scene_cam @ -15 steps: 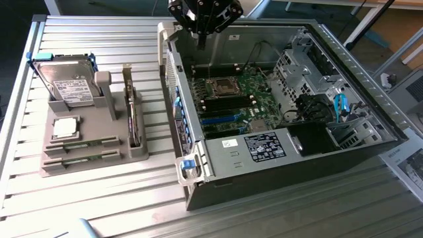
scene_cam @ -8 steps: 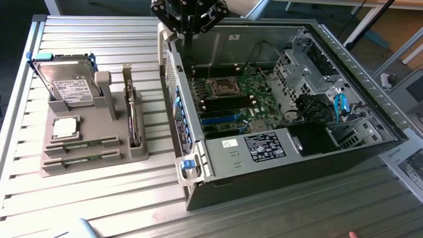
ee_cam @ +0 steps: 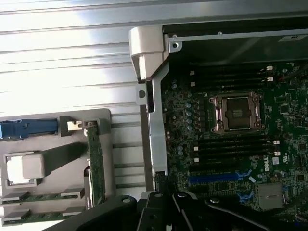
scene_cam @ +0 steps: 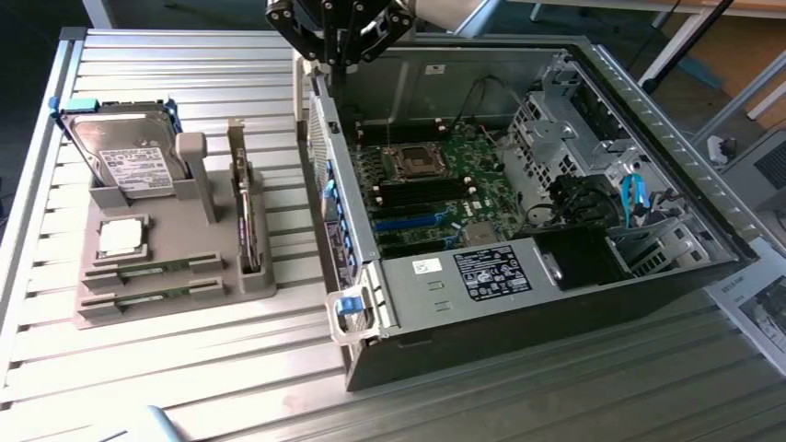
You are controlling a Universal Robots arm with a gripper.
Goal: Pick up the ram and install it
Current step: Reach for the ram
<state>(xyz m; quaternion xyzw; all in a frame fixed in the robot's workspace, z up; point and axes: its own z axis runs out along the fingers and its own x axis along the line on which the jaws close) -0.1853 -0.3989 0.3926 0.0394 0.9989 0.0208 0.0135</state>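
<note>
While my fingers [scene_cam: 334,48] hover top centre over the PC case [scene_cam: 491,354] wall (can't tell open or closed), the ram [scene_cam: 154,272] sits lower left in its holder [scene_cam: 123,315].

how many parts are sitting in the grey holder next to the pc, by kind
hard drive: 1
processor chip: 1
expansion card: 1
ram sticks: 2
total in the grey holder: 5
</note>
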